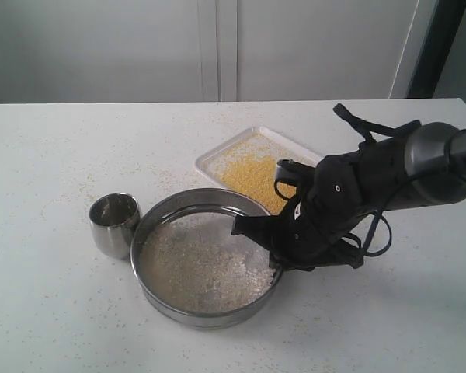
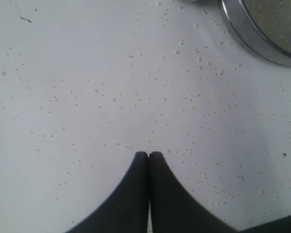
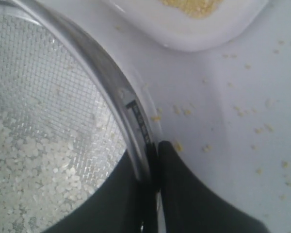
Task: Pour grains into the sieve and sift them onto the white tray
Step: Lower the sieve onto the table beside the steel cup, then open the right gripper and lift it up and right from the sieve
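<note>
Sieve count: one wide round shallow sieve with a shiny steel rim wall and a fine grey mesh bottom. It sits on the white table, in front of the tray.
Tray count: one flat white tray, rectangular with rounded corners and a low rim. It lies behind the sieve, close to it but apart.
Cup count: one small rounded steel cup, upright at the sieve's left side. Whether the two touch cannot be told.
Grains: two lots of fine sandy grains. A yellow-golden spread lies in the white tray, and a paler beige layer lies on the sieve's mesh.
Specks: many stray specks are scattered over the table.
Right gripper: the black right gripper is clamped on the near right part of the sieve's rim wall.
Left gripper: the black left gripper has its fingertips pressed together with nothing between them. It is above bare speckled table, with an arc of the sieve's rim near it.
Exterior view only: the cup, the whole sieve and tray together, and the right arm. The left gripper does not appear in it.
Right wrist view only: one finger is inside the rim and one outside, with the steel wall between them. It also shows the mesh weave and single pale grains.
Left wrist view only: the joined fingers of the left gripper.
</note>
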Controlling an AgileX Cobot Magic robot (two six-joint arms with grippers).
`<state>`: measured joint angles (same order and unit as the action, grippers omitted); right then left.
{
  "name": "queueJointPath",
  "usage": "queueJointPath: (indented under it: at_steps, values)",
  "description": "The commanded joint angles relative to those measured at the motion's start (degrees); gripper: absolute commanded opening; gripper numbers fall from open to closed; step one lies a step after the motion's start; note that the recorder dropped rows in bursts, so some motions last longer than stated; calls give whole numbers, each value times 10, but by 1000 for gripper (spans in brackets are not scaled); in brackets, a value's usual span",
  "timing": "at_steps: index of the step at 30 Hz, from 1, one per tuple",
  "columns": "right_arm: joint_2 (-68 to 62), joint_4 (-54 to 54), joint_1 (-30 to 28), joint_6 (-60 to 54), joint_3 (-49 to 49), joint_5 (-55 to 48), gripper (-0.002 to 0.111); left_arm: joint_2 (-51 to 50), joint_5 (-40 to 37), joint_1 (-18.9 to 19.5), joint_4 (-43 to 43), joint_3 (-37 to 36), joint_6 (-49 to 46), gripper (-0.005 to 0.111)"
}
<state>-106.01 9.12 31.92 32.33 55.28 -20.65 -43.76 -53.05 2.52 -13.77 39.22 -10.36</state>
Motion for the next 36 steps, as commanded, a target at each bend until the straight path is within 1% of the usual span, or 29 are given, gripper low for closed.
queueJointPath:
  at_steps: [1,12,14,15,16,17,19,21,24,30,34,35,36]
  values:
    - [-3,8,0,5,-1,29,0,4,-6,1,-3,-4,-2,0]
    - [-3,8,0,25,-1,34,1,4,-6,1,-3,-4,-2,0]
    - [-3,8,0,25,-1,25,10,4,-6,1,-3,-4,-2,0]
    - [-3,8,0,27,-1,21,17,4,-6,1,-3,-4,-2,0]
    - [-3,8,0,29,-1,21,20,4,-6,1,-3,-4,-2,0]
    - [-3,8,0,36,-1,21,27,4,-6,1,-3,-4,-2,0]
    - [-3,9,0,39,-1,21,35,4,-6,1,-3,-4,-2,0]
    - [3,12,0,39,-1,18,40,4,-6,1,-3,-4,-2,0]
    - [24,12,0,39,-1,14,45,4,-6,1,-3,-4,-2,0]
    - [84,12,0,39,-1,-11,45,4,-6,1,-3,-4,-2,0]
    - [117,-3,0,32,-1,-48,44,4,-6,1,-3,-4,-2,0]
    - [122,-3,0,18,-1,-54,43,4,-6,1,-3,-4,-2,0]
    - [125,-3,0,-8,-1,-67,38,4,-6,1,-3,-4,-2,0]
